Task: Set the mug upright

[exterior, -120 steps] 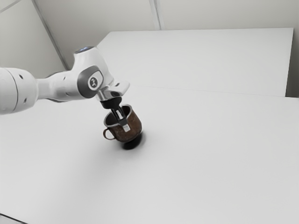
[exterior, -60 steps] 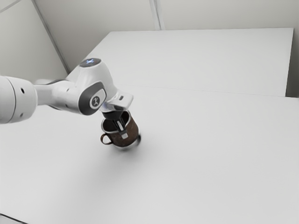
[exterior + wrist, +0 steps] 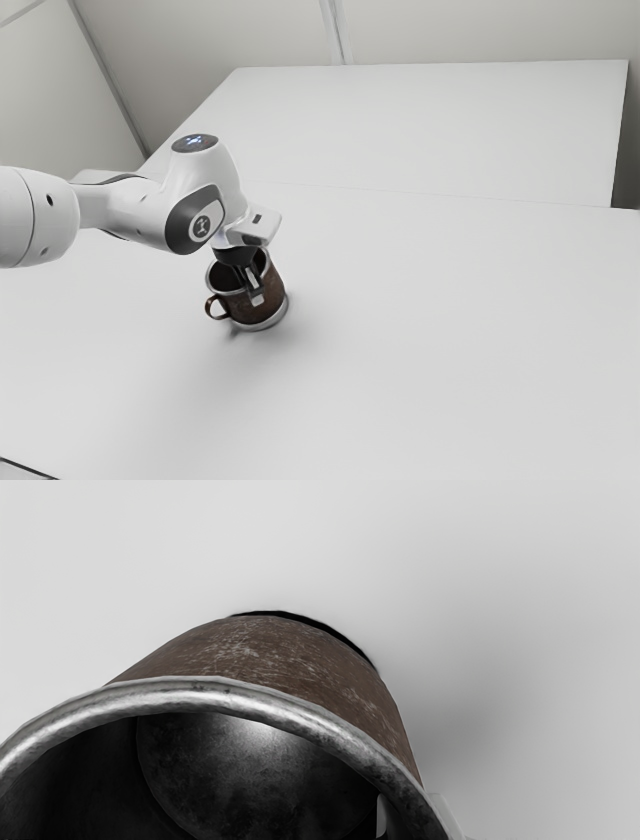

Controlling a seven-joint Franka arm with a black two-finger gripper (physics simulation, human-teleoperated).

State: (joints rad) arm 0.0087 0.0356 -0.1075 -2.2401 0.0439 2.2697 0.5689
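Note:
The brown mug with a metal rim (image 3: 270, 300) has its opening facing up, leaning slightly toward the exterior view's left, its handle on that side. Its base is close to the table; whether it touches is unclear. My gripper (image 3: 254, 292) comes down over the rim and is shut on the mug's wall, one finger inside and one outside. In the wrist view the gripper (image 3: 413, 814) pinches the rim of the mug (image 3: 280, 655), whose dark inside and bottom are visible. The handle is hidden there.
The white table (image 3: 430, 330) extends around the mug, with a pale raised panel (image 3: 430, 130) behind it. A dark line (image 3: 28, 469) crosses the exterior view's lower left corner.
My hand has lowered and moved toward the exterior view's left, carrying the mug along. The mug has tipped closer to upright, and its base is nearer the table.

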